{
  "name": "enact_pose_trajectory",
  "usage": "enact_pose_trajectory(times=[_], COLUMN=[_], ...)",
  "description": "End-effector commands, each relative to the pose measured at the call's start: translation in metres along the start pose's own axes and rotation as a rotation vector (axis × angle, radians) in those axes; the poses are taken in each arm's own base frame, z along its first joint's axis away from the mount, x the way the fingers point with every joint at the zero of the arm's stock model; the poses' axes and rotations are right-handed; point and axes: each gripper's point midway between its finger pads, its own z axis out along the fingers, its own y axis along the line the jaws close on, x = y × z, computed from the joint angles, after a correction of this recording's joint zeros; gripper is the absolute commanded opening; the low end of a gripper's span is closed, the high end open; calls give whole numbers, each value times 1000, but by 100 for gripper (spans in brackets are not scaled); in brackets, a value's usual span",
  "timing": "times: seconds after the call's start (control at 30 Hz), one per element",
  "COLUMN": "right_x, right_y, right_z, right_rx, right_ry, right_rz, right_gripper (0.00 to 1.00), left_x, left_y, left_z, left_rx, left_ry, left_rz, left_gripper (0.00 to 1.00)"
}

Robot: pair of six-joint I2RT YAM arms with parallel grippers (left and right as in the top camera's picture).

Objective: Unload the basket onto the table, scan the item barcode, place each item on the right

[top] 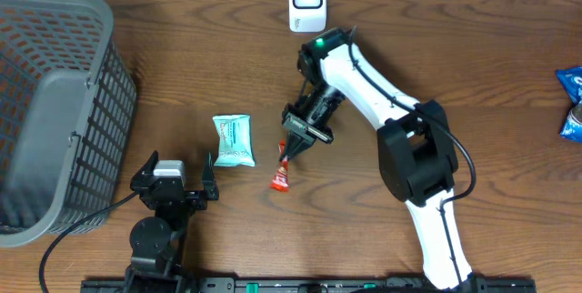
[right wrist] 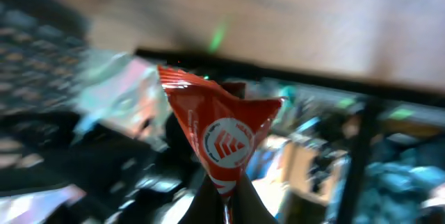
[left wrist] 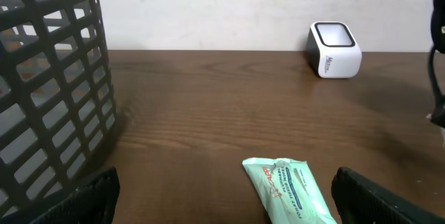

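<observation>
My right gripper (top: 288,153) is shut on one narrow end of a small red packet (top: 281,177), near the middle of the table. In the right wrist view the red packet (right wrist: 222,130) sticks out from the pinched fingertips (right wrist: 208,206), showing a white round logo; no barcode shows. The white scanner (top: 307,0) stands at the far edge, well beyond the packet, and shows in the left wrist view as the scanner (left wrist: 334,49). My left gripper (top: 175,167) rests open near the front edge, holding nothing. In its own view the left gripper (left wrist: 226,200) has its fingers spread wide.
A pale green wipes packet (top: 233,139) lies flat just ahead of the left gripper, the same wipes packet (left wrist: 295,189) sitting close to its right finger. A grey mesh basket (top: 55,102) fills the left side. Blue packets (top: 573,102) lie at the right edge.
</observation>
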Motion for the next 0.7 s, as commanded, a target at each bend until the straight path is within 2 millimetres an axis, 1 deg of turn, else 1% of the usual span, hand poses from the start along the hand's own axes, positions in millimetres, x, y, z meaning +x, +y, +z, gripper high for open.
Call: enact_pose_trajectory(times=[0.0, 0.23, 0.3, 0.37, 0.43, 0.5, 0.67], right_x=[25, 38, 43, 53, 60, 60, 60], right_y=[37, 51, 59, 73, 84, 84, 84], right_z=[-9, -9, -12, -21, -29, -29, -29], right_rx=[-210, -279, -335, -454, -551, -547, -550], right_ry=[146, 210, 225, 249, 265, 271, 265], right_rz=[96, 75, -35, -203, -299, -278, -301], right_gripper=[1, 2, 1, 1, 1, 1, 1], left_x=[19, 19, 19, 19, 19, 19, 19], left_y=[1, 1, 1, 1, 1, 1, 1], left_z=[3, 3, 3, 3, 3, 3, 3], left_rx=[-7, -7, -7, -7, -7, -7, -7], left_ry=[45, 45, 45, 45, 45, 45, 45], left_rz=[4, 4, 4, 4, 4, 4, 4], left_gripper=[98, 98, 98, 98, 98, 98, 98])
